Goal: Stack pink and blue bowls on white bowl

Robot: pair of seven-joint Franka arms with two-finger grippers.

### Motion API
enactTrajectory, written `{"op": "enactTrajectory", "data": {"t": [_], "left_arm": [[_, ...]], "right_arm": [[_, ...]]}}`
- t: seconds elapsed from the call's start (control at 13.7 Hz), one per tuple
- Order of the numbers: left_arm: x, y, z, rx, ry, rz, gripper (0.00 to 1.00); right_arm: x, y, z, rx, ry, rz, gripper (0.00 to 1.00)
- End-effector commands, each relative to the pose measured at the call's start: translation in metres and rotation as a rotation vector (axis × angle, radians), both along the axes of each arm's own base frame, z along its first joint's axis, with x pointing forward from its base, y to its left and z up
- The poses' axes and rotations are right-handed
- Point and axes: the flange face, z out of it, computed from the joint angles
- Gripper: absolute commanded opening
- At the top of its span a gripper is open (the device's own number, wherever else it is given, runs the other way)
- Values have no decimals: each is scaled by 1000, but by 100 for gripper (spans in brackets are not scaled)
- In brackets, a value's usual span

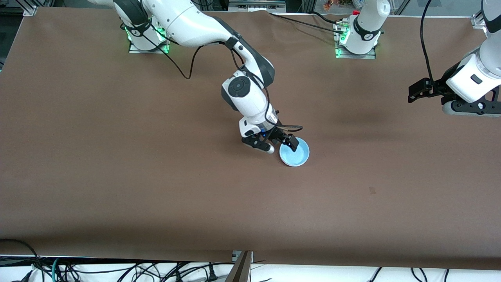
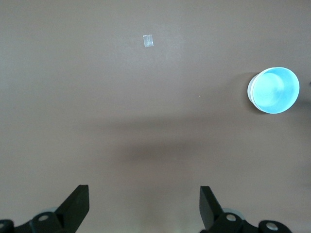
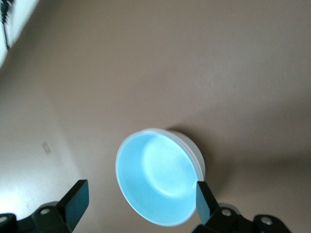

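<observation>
The blue bowl [image 1: 294,154] sits nested on top of a stack in the middle of the table. Under it only a white rim shows, the white bowl [image 3: 197,150]. No pink bowl shows. My right gripper [image 1: 280,145] is open and low at the stack. One finger is over the blue bowl's rim and the other is outside it; in the right wrist view the blue bowl [image 3: 158,182] lies free between the spread fingers of the right gripper [image 3: 141,201]. My left gripper [image 1: 467,107] waits raised over the left arm's end of the table, open and empty [image 2: 144,204], with the blue bowl [image 2: 274,90] seen far off.
A small pale tape mark [image 1: 372,190] lies on the brown table cover, nearer to the front camera than the stack. Cables hang along the table's front edge [image 1: 156,270].
</observation>
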Motion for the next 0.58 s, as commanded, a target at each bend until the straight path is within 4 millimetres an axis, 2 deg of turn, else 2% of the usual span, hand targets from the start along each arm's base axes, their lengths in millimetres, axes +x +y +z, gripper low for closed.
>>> {"op": "enactTrajectory", "data": {"t": [0.0, 0.07, 0.15, 0.36, 0.51], "left_arm": [[0, 1, 4, 17, 4, 6, 100], [0, 1, 4, 17, 4, 6, 100], [0, 1, 4, 17, 4, 6, 100], [0, 1, 4, 17, 4, 6, 100], [0, 1, 4, 17, 4, 6, 100]], "right_arm": [[24, -50, 66, -128, 44, -45, 99], [29, -70, 103, -170, 56, -38, 99], [33, -89, 129, -192, 62, -27, 99], [44, -169, 196, -271, 82, 31, 99], [37, -221, 229, -352, 149, 127, 99]]}}
